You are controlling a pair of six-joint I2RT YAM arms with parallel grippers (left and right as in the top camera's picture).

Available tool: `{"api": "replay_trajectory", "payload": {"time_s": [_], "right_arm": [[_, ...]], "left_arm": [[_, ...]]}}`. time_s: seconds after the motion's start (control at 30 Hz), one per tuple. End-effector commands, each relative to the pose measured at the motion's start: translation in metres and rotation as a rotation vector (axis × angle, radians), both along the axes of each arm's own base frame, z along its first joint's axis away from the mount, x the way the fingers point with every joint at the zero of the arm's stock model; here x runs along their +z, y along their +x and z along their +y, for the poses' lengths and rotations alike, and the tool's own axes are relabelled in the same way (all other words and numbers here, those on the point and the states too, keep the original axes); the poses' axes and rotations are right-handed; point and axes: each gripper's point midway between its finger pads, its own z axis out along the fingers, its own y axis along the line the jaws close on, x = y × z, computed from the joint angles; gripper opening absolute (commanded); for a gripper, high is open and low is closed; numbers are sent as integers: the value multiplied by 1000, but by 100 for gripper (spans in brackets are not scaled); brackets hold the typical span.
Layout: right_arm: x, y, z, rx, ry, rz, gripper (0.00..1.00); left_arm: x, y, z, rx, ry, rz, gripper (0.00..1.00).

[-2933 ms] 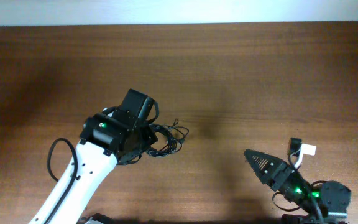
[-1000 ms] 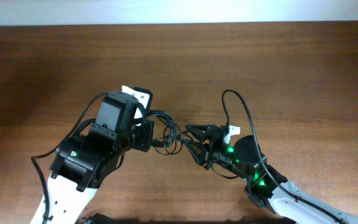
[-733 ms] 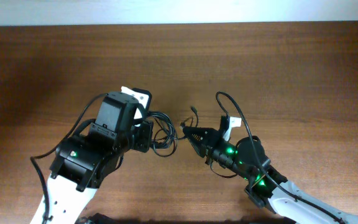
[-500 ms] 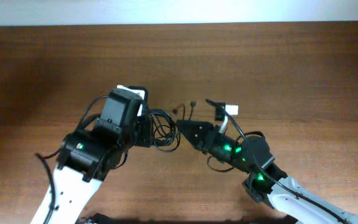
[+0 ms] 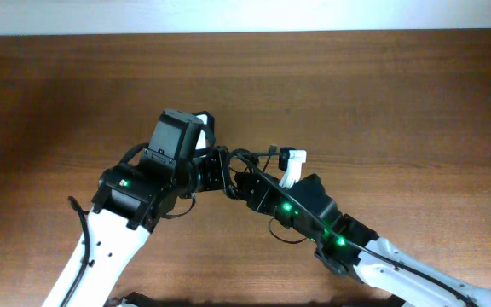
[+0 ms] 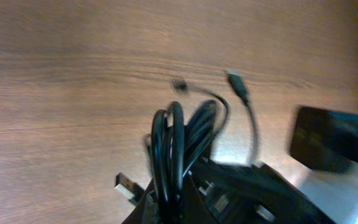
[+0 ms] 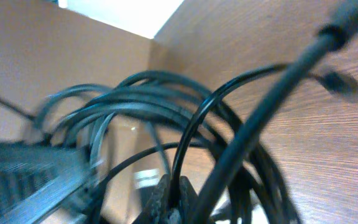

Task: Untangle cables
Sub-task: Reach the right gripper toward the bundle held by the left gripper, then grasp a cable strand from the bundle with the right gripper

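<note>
two arms and two grippers meet over one bundle of cables (image 5: 244, 159) on a wooden table (image 5: 382, 94). the left gripper (image 5: 218, 167) is clamped on the bundle, and in the left wrist view the black loops stand up out of its closed fingers (image 6: 194, 202). the right gripper (image 5: 244, 183) sits just beside the left gripper, touching the same loops. in the right wrist view its fingertips (image 7: 160, 200) are pinched together on one thin strand while the other loops arch over them.

three plug ends show in the left wrist view: a flat metallic plug (image 6: 127, 186) just beside the left gripper, and a small dark plug (image 6: 179, 85) and a longer dark plug (image 6: 237, 84) hanging free beyond it on thin leads. how many separate cords make up the bundle cannot be counted, as the loops overlap and the close views are blurred. one white camera mount sits on the right arm, near the left gripper.

compared with half a second ago, the right gripper has closed the small gap and now presses into the loops, with its arm reaching farther across the table. nearly three seconds ago that arm was folded well apart from the left gripper, which held the bundle alone. the left gripper has also swung farther up the table since then, carrying the bundle with it.
</note>
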Motion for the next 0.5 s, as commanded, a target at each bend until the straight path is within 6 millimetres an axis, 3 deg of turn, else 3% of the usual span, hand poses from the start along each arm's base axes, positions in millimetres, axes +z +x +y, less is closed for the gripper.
{"api": "replay_trajectory", "payload": {"time_s": [0.0, 0.13, 0.17, 0.23, 0.3, 0.37, 0.47], "right_arm": [[-4, 9, 4, -32, -31, -16, 4], [13, 14, 8, -35, -7, -40, 4], [7, 13, 6, -32, -35, -37, 17], [0, 15, -1, -26, -91, -47, 53], [5, 16, -15, -43, -111, -46, 85], [19, 7, -27, -36, -128, -67, 99], [28, -19, -54, -37, -170, -27, 99]], "left_arm": [[23, -20, -38, -172, -180, 21, 0], [28, -25, -53, -274, -170, -41, 0], [28, -25, -52, -276, -163, -46, 0], [24, -22, -47, -294, -108, -80, 0], [11, -10, -19, -191, 15, -78, 0], [2, 2, 11, -98, 176, -107, 0], [3, 9, 19, -85, 230, -145, 0]]}}
